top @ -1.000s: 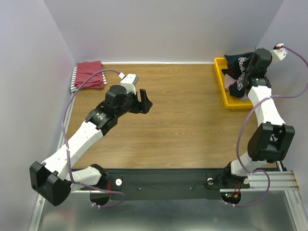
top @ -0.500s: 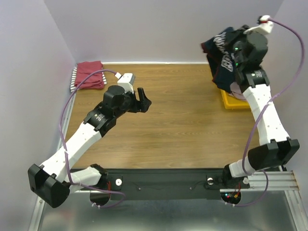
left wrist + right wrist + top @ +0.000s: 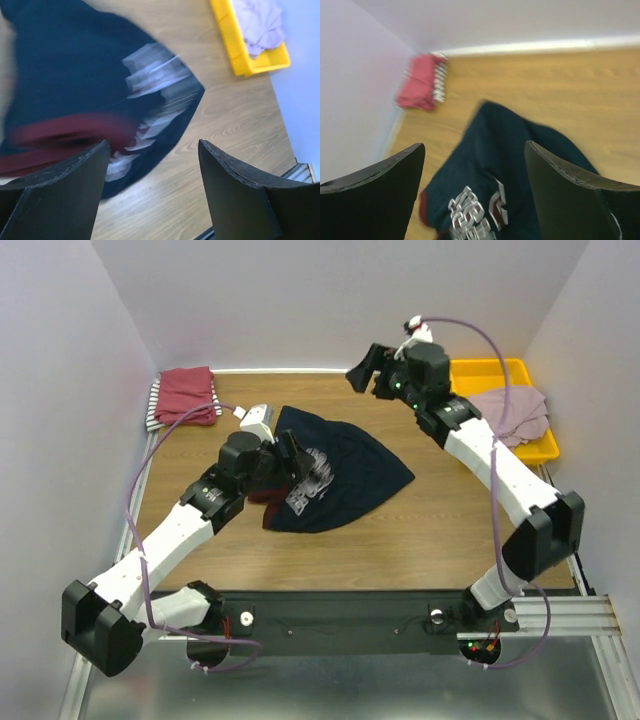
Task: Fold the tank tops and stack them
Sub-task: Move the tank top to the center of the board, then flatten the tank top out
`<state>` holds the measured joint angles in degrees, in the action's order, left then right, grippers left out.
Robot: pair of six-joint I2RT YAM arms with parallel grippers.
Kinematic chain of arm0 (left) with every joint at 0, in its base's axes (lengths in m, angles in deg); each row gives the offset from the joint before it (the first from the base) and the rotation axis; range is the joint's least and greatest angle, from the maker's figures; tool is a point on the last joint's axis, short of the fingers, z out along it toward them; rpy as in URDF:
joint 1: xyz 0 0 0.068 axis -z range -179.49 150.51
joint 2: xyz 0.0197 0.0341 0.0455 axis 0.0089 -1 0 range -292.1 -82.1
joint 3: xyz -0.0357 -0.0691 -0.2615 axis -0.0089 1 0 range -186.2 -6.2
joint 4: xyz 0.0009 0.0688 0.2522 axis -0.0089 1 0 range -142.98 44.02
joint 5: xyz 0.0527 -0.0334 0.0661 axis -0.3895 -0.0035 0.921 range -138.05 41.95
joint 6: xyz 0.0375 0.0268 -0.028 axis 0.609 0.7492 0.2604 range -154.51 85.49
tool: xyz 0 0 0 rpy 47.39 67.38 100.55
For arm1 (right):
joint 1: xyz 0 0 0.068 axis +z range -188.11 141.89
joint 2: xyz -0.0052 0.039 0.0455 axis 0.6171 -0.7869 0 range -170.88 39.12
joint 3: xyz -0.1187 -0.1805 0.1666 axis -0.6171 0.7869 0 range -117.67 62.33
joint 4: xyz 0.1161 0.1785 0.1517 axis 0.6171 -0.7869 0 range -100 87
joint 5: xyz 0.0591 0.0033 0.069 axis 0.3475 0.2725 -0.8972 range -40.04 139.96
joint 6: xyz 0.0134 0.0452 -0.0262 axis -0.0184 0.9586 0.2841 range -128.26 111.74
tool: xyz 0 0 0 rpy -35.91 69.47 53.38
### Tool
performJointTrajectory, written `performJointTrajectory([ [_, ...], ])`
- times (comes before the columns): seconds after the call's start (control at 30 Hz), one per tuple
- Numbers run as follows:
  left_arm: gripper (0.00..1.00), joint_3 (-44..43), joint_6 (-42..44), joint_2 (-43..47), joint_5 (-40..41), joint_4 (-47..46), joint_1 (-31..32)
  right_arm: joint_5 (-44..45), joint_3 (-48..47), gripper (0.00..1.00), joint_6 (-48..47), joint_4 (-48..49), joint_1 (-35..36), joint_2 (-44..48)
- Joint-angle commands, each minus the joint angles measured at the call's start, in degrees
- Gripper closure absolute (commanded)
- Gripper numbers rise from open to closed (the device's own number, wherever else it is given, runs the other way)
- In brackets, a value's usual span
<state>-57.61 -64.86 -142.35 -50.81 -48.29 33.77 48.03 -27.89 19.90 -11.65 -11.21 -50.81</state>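
Navy jersey [image 3: 345, 475] heaped on table [image 3: 430, 530] | left gripper [image 3: 152, 150] apart, high over it | right gripper [image 3: 472, 150] raised, apart, empty

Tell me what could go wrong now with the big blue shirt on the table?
The navy jersey lies bunched up, not flat, so a fold made now might come out lopsided. The left jaws hang open right over its edge, and closing on it could pinch several layers at once. The pink top is heaped in the yellow tray and reaches its rim, so it might snag when lifted.
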Motion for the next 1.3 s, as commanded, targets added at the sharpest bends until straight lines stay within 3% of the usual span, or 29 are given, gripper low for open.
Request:
performJointTrajectory([
  [0.0, 0.17, 4.3, -4.54, 1.89, 2.32, -3.81, -0.3, 5.44, 4.67, 0.12, -1.36, -5.68, -0.53, -2.27],
  [0.13, 0.23, 9.4, -9.01, 2.5, 9.08, -2.06, -0.3, 11.41, 12.06, 0.12, 0.05, -5.77, -0.44, 0.8],
  [0.33, 0.38, 21.26, -19.47, 5.4, 14.98, -0.82, 0.32, 21.18, 30.69, 0.17, 1.45, -5.86, -0.61, 5.99],
  [0.53, 0.38, 26.98, -25.63, -0.9, 16.48, -1.78, 0.49, 17.67, 39.4, 0.27, 1.55, -5.68, -2.72, 5.21],
  [0.8, 0.38, 27.69, -27.31, -8.82, 12.52, -7.5, 0.58, 14.95, 41.96, 0.38, 1.54, -2.26, -4.04, -0.85],
  [0.93, 0.75, 24.97, -25.47, -12.34, 13.75, -8.55, 0.41, 12.13, 42.32, 0.46, 1.72, 1.43, -5.89, -5.25],
  [0.97, 0.94, 23.22, -24.94, -13.13, 13.84, -8.56, -0.38, 11.43, 41.71, 0.49, 1.81, 2.05, -6.15, -6.04],
  [1.0, 1.0, 22.25, -23.63, -13.49, 13.84, -8.64, -0.91, 11.17, 41.09, 0.58, 1.98, 2.84, -6.85, -7.7],
  [1.07, 1.0, 19.01, -22.22, -14.19, 12.61, -8.64, -3.53, 10.9, 39.68, 0.7, 2.51, 2.93, -7.73, -8.5],
  [1.1, 1.0, 17.94, -20.64, -14.19, 11.65, -8.38, -4.51, 10.73, 38.02, 0.81, 2.95, 2.93, -8.52, -8.33],
  [1.2, 1.0, 11.62, -17.56, -13.84, 10.59, -7.24, -7.32, 11.42, 35.38, 0.97, 3.21, 2.84, -9.05, -6.49],
  [1.27, 1.0, 5.76, -14.66, -13.15, 10.59, -4.78, -7.94, 13.0, 33.09, 1.0, 3.22, 2.67, -9.05, -3.52],
])
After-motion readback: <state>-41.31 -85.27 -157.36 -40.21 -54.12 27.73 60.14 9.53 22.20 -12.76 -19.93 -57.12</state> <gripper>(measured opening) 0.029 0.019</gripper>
